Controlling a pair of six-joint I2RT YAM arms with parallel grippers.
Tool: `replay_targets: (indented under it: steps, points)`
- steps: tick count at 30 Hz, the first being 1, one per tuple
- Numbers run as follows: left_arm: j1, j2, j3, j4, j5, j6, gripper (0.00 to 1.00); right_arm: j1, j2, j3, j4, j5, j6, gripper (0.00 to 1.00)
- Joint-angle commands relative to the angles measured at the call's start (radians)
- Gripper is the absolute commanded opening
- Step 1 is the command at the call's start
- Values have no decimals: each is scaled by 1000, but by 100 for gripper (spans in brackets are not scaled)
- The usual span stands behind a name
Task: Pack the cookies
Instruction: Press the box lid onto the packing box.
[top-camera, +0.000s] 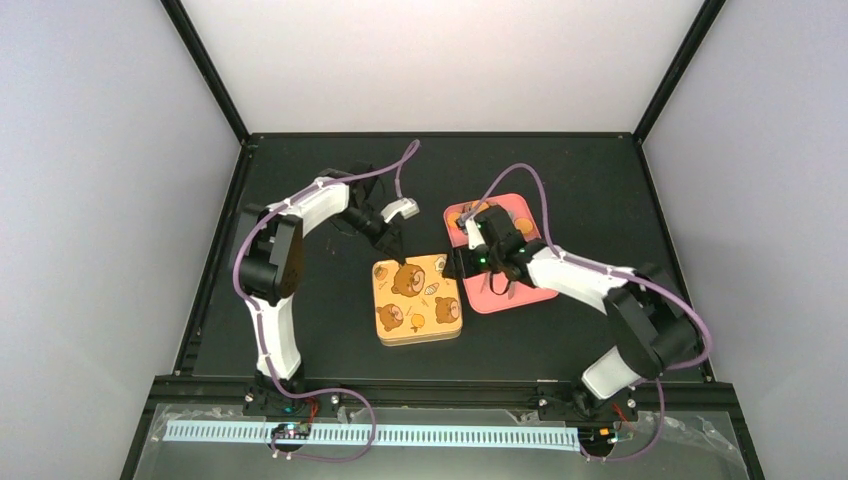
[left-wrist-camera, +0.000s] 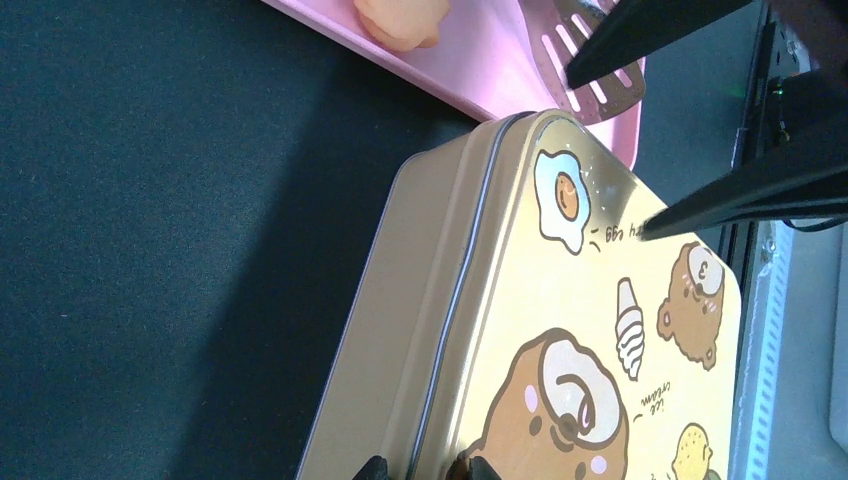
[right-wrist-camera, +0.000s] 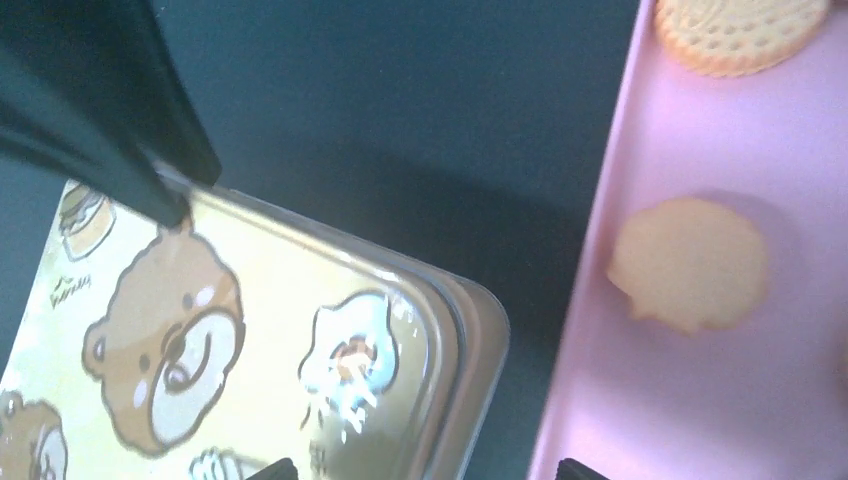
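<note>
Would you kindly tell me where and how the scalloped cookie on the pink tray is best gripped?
Probably across its rim, from straight above: the scalloped cookie lies flat on the pink tray, so only its opposite edges offer a pinch.

table: matt black tabletop
tin: golden square metal tin with bear-and-egg print lid, lid on, mid-table
tray: flat pink plastic tray, just beside tin's right far corner
tool: slotted metal utensil, lying on tray
strip: white notched strip, along near edge
</note>
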Motion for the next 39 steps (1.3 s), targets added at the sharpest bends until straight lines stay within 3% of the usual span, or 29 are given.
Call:
replay_targets:
  steps: [1, 3, 8, 11, 21, 28, 39]
  points:
    - [-13, 72, -12, -21, -76, 39, 18, 51, -175, -44, -66, 158, -83, 69]
    - [-13, 76, -10, -19, -75, 36, 17, 105, -264, -70, -88, 183, -107, 62]
    - [-13, 87, -3, -20, -75, 31, 16, 352, -400, -138, -102, 214, -204, 27]
    - [-13, 91, 2, -23, -77, 32, 16, 488, -398, -146, -136, 250, -237, 17]
    - [-13, 100, 21, -34, -71, 27, 16, 660, -86, 22, -224, 237, -383, 14]
    - [-13, 112, 17, -46, -56, 37, 16, 647, 46, 122, -172, 388, -434, 13]
    - [-28, 121, -28, -68, -25, 73, 15, 581, 92, 144, -75, 446, -452, 12]
